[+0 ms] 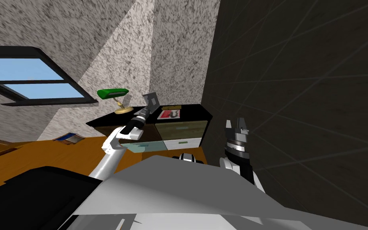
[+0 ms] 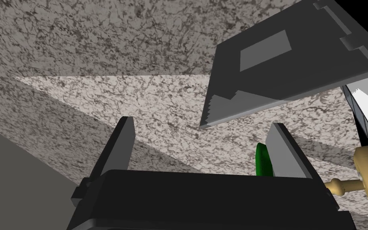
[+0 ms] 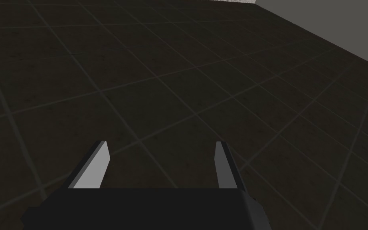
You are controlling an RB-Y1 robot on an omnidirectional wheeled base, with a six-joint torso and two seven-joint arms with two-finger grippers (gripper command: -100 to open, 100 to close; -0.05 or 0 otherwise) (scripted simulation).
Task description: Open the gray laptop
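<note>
We see one grey laptop (image 1: 152, 98) on the black desk (image 1: 193, 108), one panel of it raised, near one green lamp (image 1: 113, 93); our left gripper (image 2: 201, 123) is still short of it, its two fingers spread and pinching nothing, the laptop's edge well beyond their tips; our right gripper (image 3: 160, 142) is held well apart from the desk, its two fingers spread too.

No text, label, brand, number or sign legible to me in any view. Laptop (image 2: 259, 60): dark grey face bears plain lighter grey rectangle, no lettering I can make out. Red-and-white sheet (image 1: 169, 114) on black desk (image 1: 193, 110), right of laptop: some print on it, too small for me to read.
</note>
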